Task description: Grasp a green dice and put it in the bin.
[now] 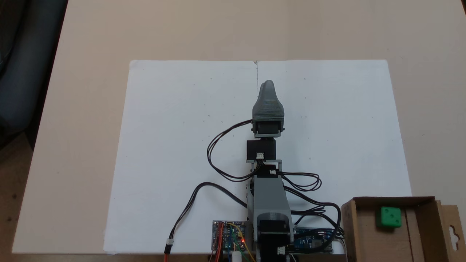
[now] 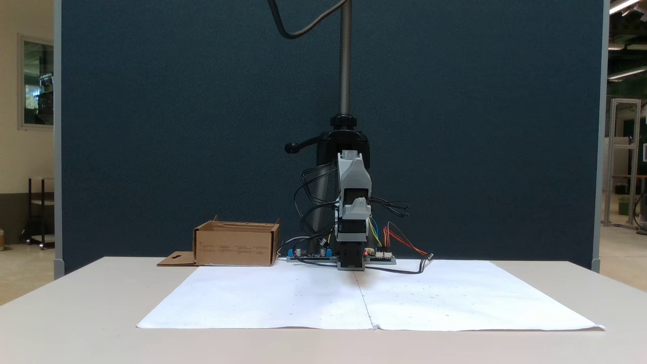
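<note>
Gripper [image 1: 268,85]: seen from above in a fixed view as a single grey tapered tip pointing toward 12 o'clock over the white paper [image 1: 182,145]; the jaws lie one behind the other, so whether they are spread or pressed together cannot be told. Nothing is seen held, and no object is seen touching the tip. In the front-on fixed view the gripper [image 2: 357,205] is seen folded in front of the arm, above the base.

Green dice [image 1: 389,217]: lodged inside the bin, resting on its floor near the far wall, three pips uppermost. Position: roughly 4 o'clock from the gripper tip in the view from above, well apart from it.

Bin [image 1: 349,225]: brown cardboard box at the 4 o'clock corner of the paper, just beside the arm's base, flap with hang-hole turned outward. In the front-on view the bin [image 2: 235,247] is seen at 9 o'clock from the arm's base, its contents hidden by its wall.

Control boards [image 1: 229,236]: set at the foot of the arm, wires looping over the paper.

Step in hand: judged complete; the dice is already deposited and the arm is folded over the middle of the paper in what looks like a rest pose.

Next move: none is judged to be called for beyond holding this pose.
</note>
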You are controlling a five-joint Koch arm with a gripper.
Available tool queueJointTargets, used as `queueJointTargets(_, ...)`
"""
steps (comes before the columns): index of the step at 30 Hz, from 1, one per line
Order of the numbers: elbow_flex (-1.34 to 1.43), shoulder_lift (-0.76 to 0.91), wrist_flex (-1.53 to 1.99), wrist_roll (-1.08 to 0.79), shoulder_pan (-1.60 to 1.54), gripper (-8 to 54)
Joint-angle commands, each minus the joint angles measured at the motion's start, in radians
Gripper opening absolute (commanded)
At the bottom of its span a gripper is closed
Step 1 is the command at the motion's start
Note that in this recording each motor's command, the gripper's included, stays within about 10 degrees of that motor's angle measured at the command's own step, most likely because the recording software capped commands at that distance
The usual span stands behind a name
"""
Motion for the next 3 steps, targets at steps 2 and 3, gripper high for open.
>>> queueJointTargets(2,0.064,0.114,-0.109,-0.071,-0.014,44.9)
queueJointTargets(3,0.064,0.114,-0.109,-0.071,-0.014,44.9)
